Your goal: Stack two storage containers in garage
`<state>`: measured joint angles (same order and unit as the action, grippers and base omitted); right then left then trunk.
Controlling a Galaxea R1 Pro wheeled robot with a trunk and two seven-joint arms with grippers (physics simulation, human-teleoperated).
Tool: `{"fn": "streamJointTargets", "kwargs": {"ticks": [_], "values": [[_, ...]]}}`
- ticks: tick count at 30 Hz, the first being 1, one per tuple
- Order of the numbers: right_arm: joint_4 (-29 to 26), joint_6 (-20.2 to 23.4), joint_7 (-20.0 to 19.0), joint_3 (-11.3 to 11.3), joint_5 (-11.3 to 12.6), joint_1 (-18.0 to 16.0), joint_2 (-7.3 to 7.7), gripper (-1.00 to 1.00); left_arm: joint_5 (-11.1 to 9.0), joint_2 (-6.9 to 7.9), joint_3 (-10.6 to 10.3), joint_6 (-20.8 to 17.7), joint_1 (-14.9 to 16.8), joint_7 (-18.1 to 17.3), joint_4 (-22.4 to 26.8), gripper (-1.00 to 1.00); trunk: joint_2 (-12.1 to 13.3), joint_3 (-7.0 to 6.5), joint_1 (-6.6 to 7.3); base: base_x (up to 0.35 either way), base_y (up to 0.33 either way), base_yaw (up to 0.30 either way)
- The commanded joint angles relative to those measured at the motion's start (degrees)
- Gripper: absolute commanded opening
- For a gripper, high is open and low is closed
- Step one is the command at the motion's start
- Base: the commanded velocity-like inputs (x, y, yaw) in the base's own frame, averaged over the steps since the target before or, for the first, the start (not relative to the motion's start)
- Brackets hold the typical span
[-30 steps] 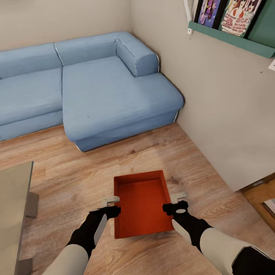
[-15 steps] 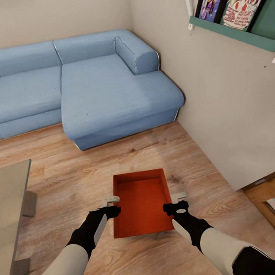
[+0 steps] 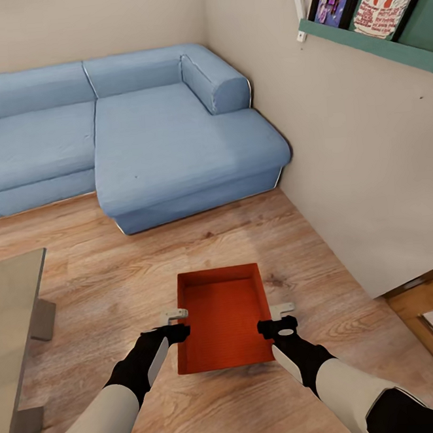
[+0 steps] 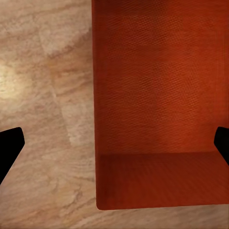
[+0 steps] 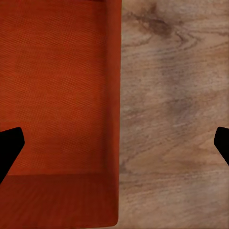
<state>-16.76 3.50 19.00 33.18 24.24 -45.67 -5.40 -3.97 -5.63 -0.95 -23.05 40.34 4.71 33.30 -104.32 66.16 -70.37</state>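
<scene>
An orange bin point(image 3: 222, 321) sits on the wood floor point(image 3: 117, 278) near the blue sofa point(image 3: 137, 138). The left tool point(image 3: 180, 323) and right tool point(image 3: 270, 318) straddle its side walls, spread wide.

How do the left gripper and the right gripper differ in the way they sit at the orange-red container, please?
The left gripper sits at the container's left wall, the right gripper at its right wall. In the left wrist view one fingertip lies over the wood floor and the other over the container's base; the right wrist view mirrors this. Shared: both are open, astride a side wall, with dark arms.
</scene>
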Motion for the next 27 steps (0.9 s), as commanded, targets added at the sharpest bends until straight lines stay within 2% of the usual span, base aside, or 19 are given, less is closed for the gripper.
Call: {"fn": "streamJointTargets", "kwargs": {"ticks": [1, 10, 21, 27], "values": [[-0.1, 0.4, 0.4, 0.5, 0.2, 0.0, 0.04, 1.0, -0.4, 0.0, -0.1, -0.3, 0.0, 0.4, 0.1, 1.0, 0.0, 0.03, 0.0, 0.0, 0.0, 0.0], [-0.1, 0.4, 0.4, 0.5, 0.2, 0.0, 0.04, 1.0, -0.4, 0.17, -0.1, -0.3, 0.0, 0.4, 0.1, 1.0, -3.6, 1.65, -1.97, 0.0, 0.0, 0.0], [-0.1, 0.4, 0.4, 0.5, 0.2, 0.0, 0.04, 1.0, -0.3, 0.43, -0.1, -0.3, 0.0, 0.6, 1.9, 1.0, -3.6, 1.65, -1.97, 0.0, 0.0, 0.0], [-0.1, 0.4, 0.4, 0.5, 0.2, 0.0, 0.12, 1.0, -0.2, 0.47, -0.1, -0.4, 0.0, 0.5, 1.7, 1.0, -6.0, 2.73, -3.29, 0.0, 0.0, 0.0]]}}
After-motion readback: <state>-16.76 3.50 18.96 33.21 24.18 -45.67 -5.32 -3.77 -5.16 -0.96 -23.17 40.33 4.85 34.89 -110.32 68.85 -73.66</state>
